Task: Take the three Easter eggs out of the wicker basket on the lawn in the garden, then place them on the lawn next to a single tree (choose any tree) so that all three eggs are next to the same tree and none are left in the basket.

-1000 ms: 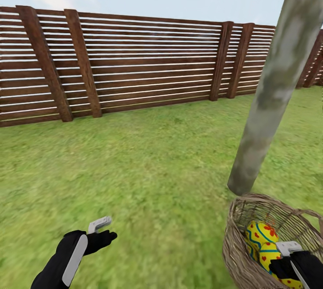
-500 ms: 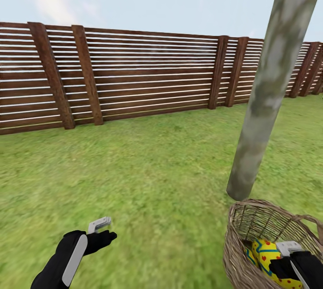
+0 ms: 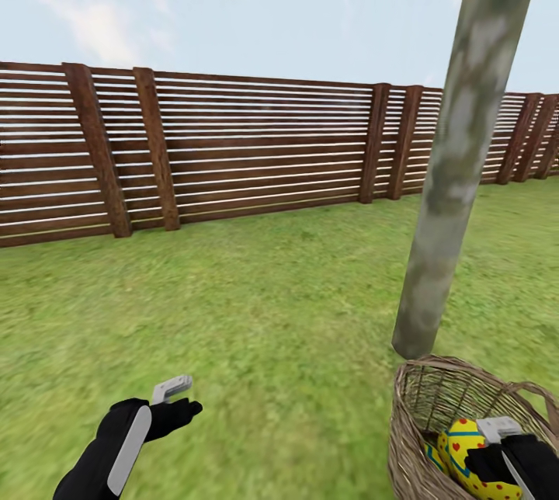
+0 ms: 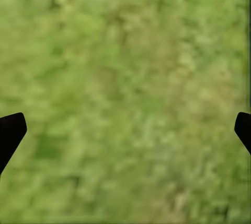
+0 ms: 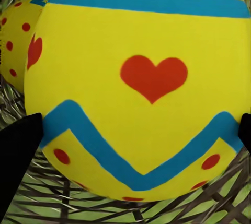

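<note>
Head view shows the wicker basket [image 3: 435, 422] at the near right on the lawn [image 3: 272, 314], just beside the foot of the tree [image 3: 450, 197], whose pale trunk rises out of the top of the picture, with the slatted fence [image 3: 233, 151] across the far side. Inside the basket lies a yellow Easter egg [image 3: 462, 457], and the right gripper [image 3: 505, 438] sits down in the basket against it. From the right wrist view this heart-marked egg [image 5: 141, 88] lies between the dark fingertips [image 5: 15, 151], which stand wide on either side of it; whether they already press on it I cannot tell, and a second egg [image 5: 18, 46] lies just behind. The left gripper [image 3: 175, 399] hovers over bare grass at the near left, its fingers [image 4: 10, 132] spread wide with nothing between them. The step in hand looks like taking hold of an egg; next calls for closing on it, lifting clear of the rim and setting it on the grass by the trunk.
</note>
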